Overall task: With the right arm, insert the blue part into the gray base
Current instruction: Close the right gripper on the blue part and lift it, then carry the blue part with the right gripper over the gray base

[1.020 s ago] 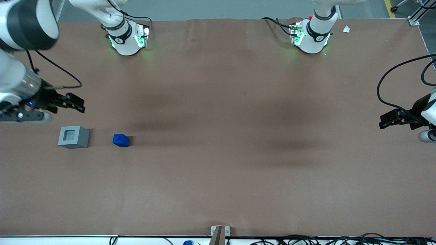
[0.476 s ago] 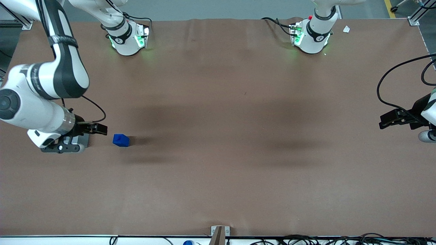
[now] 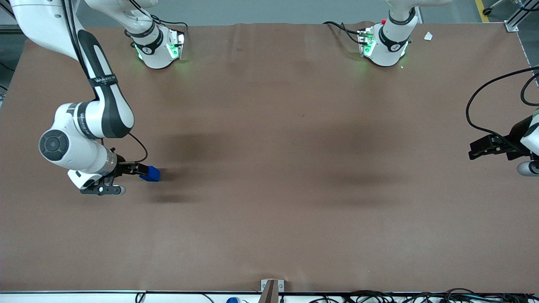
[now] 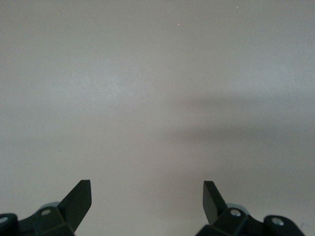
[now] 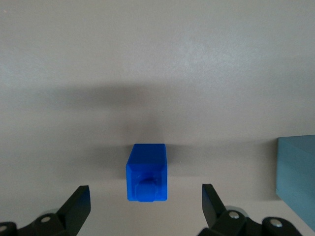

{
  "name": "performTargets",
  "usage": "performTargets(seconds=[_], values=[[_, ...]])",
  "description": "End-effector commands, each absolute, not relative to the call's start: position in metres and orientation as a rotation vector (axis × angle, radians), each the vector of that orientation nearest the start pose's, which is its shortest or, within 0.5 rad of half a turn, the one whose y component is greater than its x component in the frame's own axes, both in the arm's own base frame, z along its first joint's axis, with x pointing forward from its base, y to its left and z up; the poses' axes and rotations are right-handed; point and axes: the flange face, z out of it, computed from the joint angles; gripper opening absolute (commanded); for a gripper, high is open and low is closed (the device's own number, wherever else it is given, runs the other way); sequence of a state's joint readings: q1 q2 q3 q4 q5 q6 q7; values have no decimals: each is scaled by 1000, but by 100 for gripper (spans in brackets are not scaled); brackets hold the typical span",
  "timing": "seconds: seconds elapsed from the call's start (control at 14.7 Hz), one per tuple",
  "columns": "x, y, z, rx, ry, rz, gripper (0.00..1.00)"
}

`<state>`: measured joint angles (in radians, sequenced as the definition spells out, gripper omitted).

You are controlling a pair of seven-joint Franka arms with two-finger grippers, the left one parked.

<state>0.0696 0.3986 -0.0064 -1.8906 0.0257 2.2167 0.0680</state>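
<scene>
The blue part [image 3: 150, 173] sits on the brown table, its stud visible in the right wrist view [image 5: 146, 169]. The right arm [image 3: 84, 139] reaches down low over the table at the working arm's end. Its gripper [image 3: 142, 170] is open and level with the part. In the right wrist view the gripper [image 5: 145, 194] has its two fingertips [image 5: 81, 196] wide apart. The part's near end lies between them and touches neither. The gray base is hidden under the arm's hand in the front view. Only its edge shows beside the part in the right wrist view [image 5: 298, 172].
Two arm bases [image 3: 158, 50] [image 3: 385, 46] stand at the table edge farthest from the front camera. The parked arm's gripper [image 3: 490, 147] hangs at its end of the table. A small bracket [image 3: 271, 286] and cables sit at the nearest edge.
The right arm has swung in from the table's end and come down. Its gripper passed over the gray base, now covered by the hand, and reached the blue part. The part has not moved.
</scene>
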Motion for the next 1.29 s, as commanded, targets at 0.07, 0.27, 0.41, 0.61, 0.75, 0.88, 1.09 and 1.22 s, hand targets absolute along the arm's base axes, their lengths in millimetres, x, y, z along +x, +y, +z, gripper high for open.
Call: performTargets(seconds=[0.07,0.27,0.41,0.61,0.75,0.88,1.09,1.22], values=[[611,40,263,-3114,64,82,100],[606,44,245,-3096,86,102,100],[604,43,227,-3098,90,81,100],[601,47,215,-3100,81,60,93],[599,46,215,-3101,77,81,80],[598,47,214,-3101,75,93,68],[596,47,215,-3100,71,143,51],[595,47,218,-3100,67,183,36]])
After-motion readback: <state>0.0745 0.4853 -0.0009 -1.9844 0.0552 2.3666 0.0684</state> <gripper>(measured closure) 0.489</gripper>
